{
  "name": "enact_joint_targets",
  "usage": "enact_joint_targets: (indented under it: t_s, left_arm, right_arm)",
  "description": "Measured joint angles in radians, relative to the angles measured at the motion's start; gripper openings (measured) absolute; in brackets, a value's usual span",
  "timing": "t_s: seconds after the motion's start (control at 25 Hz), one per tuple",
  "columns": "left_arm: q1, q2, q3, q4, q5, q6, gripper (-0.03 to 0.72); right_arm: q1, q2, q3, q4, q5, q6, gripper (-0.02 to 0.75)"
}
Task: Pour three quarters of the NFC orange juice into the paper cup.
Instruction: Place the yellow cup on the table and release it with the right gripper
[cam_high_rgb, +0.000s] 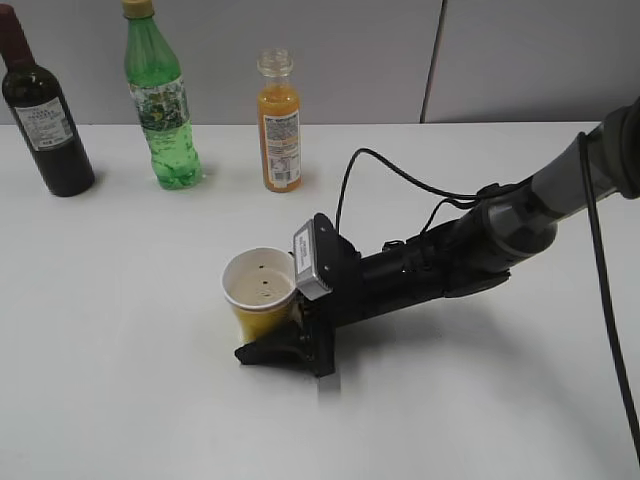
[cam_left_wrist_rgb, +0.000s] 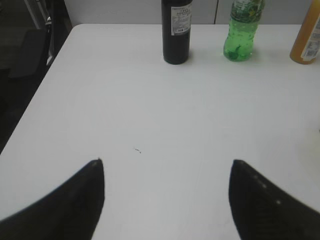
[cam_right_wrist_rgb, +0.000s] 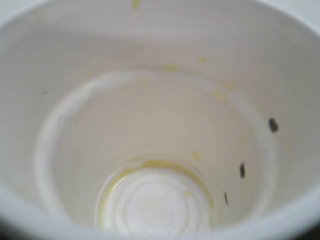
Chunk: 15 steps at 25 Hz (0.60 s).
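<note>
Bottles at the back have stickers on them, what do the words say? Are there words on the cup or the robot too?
Wine bottle label: print too small to read.
Green bottle label: too blurred to read.
Orange juice bottle white label: small print, unreadable.
Paper cup: no words show, only dark specks inside.
Right gripper: the grey box above it shows no readable text.

Uncapped NFC orange juice (cam_high_rgb: 281, 125) stands upright at the table's back; yellow paper cup (cam_high_rgb: 259, 280) upright mid-table.
</note>
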Motion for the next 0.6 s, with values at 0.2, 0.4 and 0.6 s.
enact_joint_targets:
  t_s: [0.2,0.4,0.6]
  left_arm:
    - [0.000,0.000,0.000,0.000,0.000,0.000,0.589]
    - [0.000,0.000,0.000,0.000,0.000,0.000,0.589]
    - [0.000,0.000,0.000,0.000,0.000,0.000,0.589]
  right_arm:
    - [-0.001,0.000,0.000,-0.013,0.001,0.005,0.661]
    - [-0.027,-0.001,-0.002,-0.065,-0.006,0.039,0.664]
    - [-0.083,-0.006,-0.004,-0.136,-0.020,0.060,0.665]
